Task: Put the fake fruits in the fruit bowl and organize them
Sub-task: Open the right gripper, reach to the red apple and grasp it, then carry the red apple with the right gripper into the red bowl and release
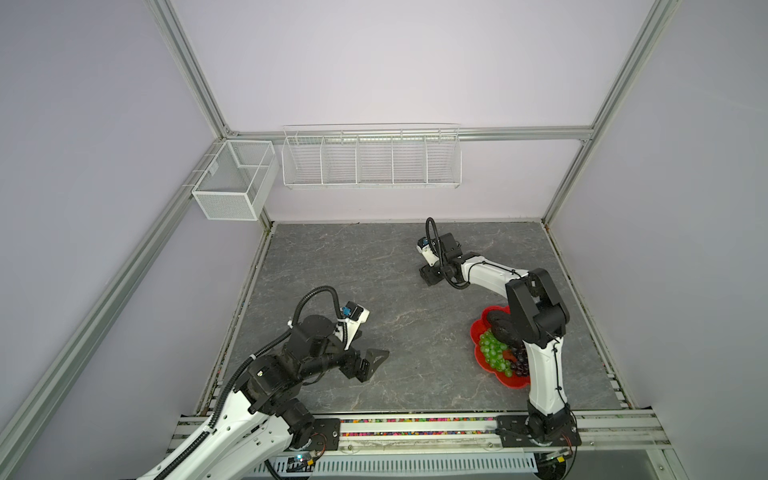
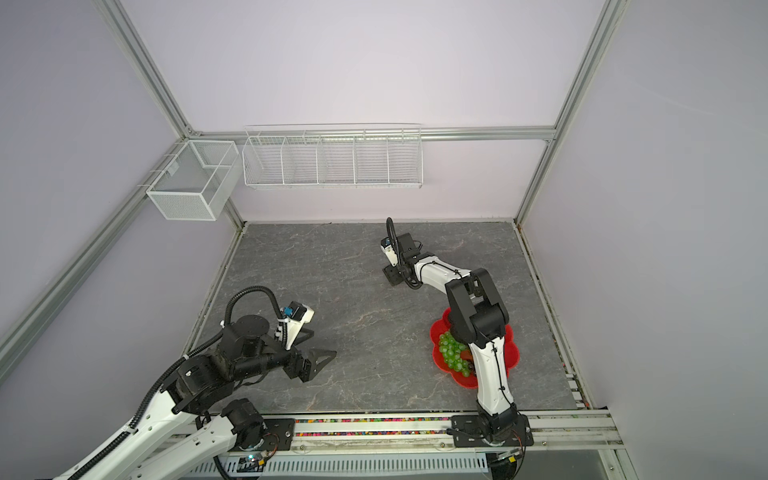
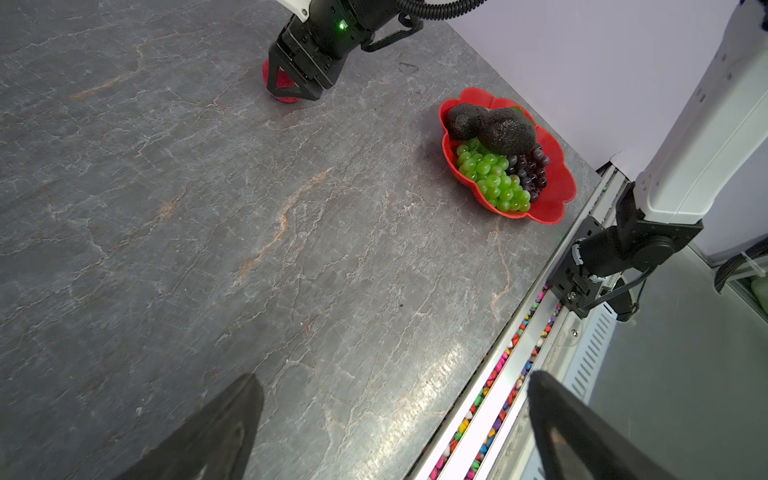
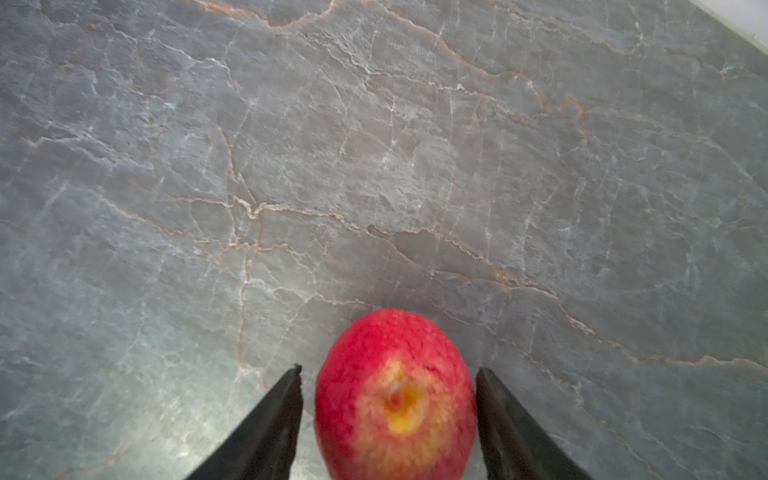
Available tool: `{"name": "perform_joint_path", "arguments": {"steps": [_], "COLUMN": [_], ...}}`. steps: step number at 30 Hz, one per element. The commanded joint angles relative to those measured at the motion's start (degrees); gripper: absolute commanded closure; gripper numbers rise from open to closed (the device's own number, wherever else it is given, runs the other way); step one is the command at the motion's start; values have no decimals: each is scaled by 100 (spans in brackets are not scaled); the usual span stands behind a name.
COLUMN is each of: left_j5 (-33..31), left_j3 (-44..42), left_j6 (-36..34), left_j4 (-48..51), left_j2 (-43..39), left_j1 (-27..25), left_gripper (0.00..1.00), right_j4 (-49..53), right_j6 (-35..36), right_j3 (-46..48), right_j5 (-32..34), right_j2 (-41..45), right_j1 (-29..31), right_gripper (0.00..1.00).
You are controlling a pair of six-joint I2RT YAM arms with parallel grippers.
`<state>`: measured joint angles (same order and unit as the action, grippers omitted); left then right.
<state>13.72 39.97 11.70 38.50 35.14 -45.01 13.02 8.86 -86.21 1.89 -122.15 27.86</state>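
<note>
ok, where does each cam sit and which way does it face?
Top views: high over the arm bases, looking down and back over the table; left arm and right arm both show.
Left wrist: faces across the table to the bowl; left gripper open at the edge.
Right wrist: looks down at the apple, right gripper straddling it.
Shared: left wrist also sees apple and right gripper.

The scalloped red bowl [image 3: 557,195] holds two bumpy black avocados [image 3: 507,131] touching each other, a green grape bunch [image 3: 492,176] and a dark purple grape bunch [image 3: 532,170] alongside. The small red apple [image 4: 395,399] lies on the counter [image 3: 291,249], well apart from the bowl.
</note>
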Motion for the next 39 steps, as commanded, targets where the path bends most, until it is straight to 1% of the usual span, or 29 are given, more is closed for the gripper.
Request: {"name": "perform_joint_path", "arguments": {"steps": [1,3,4,7,9,12,14,17,20,23,25,27,29,31,33,36,39], "left_j5": [25,-6,-20,-67,-75,-74,-67,-43,-13,-400,-467,-429,-412,-346,-325,-336,-328], "left_j3": [120,126,132,134,126,126,126,117,117,90,104,90,99,116,126,112,90], "left_j6": [-53,-53,-48,-38,-37,-23,-23,-12,40,77,70,53,36,27,25,44,39], "left_j4": [80,85,94,105,97,96,92,87,81,104,123,88,92,113,131,115,79], "left_j2": [-18,18,26,-2,-41,-115,-163,-222,-325,-436,-411,-364,-283,-193,-169,-262,-340], "left_j1": [19,19,19,19,19,19,19,19,-52,-406,-536,-535,-536,-537,-535,-538,-543], "left_gripper": [1,1,1,1,1,1,1,1,1,1,1,1,1,1,1,1,1], "right_j4": [127,243,267,223,131,-124,-64,382,641,1064,1444,1753,2256,3026,3599,4136,4654], "right_j6": [23,37,53,121,131,59,-86,-381,-980,-1872,-2288,-2512,-2815,-3388,-3948,-4823,-5356], "right_j3": [252,229,256,410,597,1112,1460,2075,2793,3190,3376,3520,3550,3648,3854,4150,4390], "right_j5": [38,122,128,101,7,-177,-197,17,308,566,926,1372,1904,2229,2314,2573,2582], "right_j2": [188,224,258,440,680,1361,1922,2915,3924,4568,5030,5495,5940,6298,6600,7081,7316], "right_j1": [33,43,42,44,39,83,98,123,111,181,348,652,911,1051,1184,1464,1604], "right_gripper": [40,46,52,61,63,63,64,64,64,66,67,68,67,66,66,65,63]}}
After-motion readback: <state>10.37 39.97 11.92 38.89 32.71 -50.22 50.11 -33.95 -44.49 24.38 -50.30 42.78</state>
